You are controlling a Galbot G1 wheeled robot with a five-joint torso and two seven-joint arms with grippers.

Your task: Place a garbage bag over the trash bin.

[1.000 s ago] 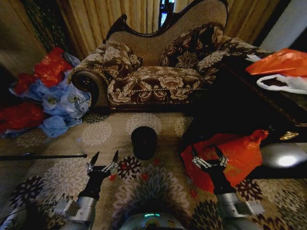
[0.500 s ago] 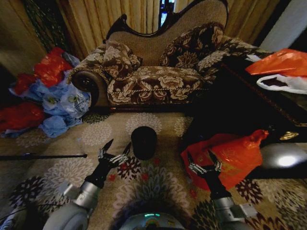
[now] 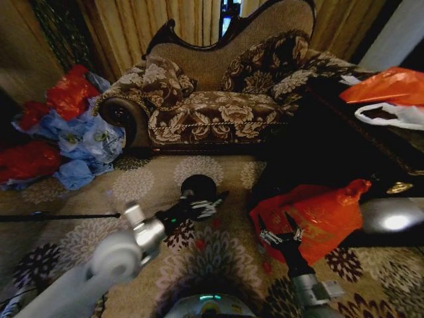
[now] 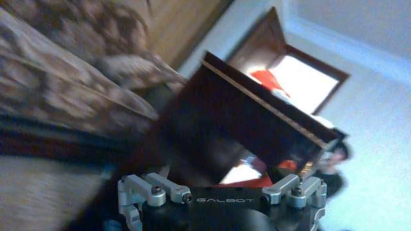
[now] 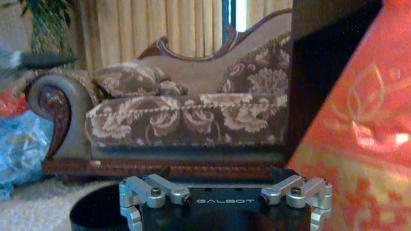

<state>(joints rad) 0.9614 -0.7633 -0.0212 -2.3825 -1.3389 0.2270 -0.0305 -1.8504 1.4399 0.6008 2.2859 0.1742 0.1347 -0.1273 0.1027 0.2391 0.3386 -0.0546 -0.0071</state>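
Floral carpet [image 3: 218, 255] covers the floor in front of a brown patterned sofa [image 3: 218, 106], with gold curtains [image 3: 152, 23] hanging behind it. Out on the carpet the left gripper [image 3: 205, 204] is turned sideways right at the trash bin [image 3: 199, 187], its metal fingers [image 3: 213, 199] lying across the bin's near side; motion blur hides their tips, but they are parted wide. The left arm reaches to it from the lower left of the head view, across the carpet. The bin, small and black, stands upright on the carpet between the sofa front and the robot.

The right gripper [image 3: 278, 228] hovers near the robot with its two fingers [image 3: 290, 220] spread apart and nothing between them, their tips at the edge of the garbage bag [image 3: 315, 215]. That red-orange bag lies crumpled on the carpet, just beside a dark wooden cabinet [image 3: 331, 142]. In the right wrist view the bag [image 5: 359, 125] fills one side, with the sofa [image 5: 186, 115] beyond.

On the cabinet top sit another orange bag [image 3: 387, 85] and a white bag [image 3: 391, 116]. Left of the sofa, a heap of blue and red bags [image 3: 66, 132] is piled on the floor, well apart from the bin.
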